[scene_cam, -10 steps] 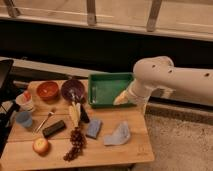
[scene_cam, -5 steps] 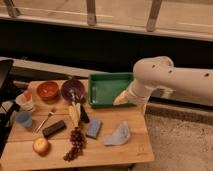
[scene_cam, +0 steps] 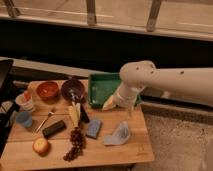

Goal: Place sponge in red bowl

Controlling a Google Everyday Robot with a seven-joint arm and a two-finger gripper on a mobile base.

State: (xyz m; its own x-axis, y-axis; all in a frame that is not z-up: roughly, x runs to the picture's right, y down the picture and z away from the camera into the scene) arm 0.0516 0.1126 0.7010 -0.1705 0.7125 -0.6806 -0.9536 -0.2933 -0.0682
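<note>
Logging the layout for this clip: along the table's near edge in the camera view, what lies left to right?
Apple → grapes → blue sponge → crumpled pale blue cloth. The gripper hangs farther back, at the green tray's front rim; the red bowl sits back left.

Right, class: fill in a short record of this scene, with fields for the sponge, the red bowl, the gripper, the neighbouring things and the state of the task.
sponge: blue, lying flat on the wooden table, front centre
red bowl: back left of the table, no sponge in it
gripper: at the front edge of the green tray, apart from the sponge
neighbours: dark bowl right of the red bowl; grapes left of the sponge
task state: sponge not yet picked up
</note>
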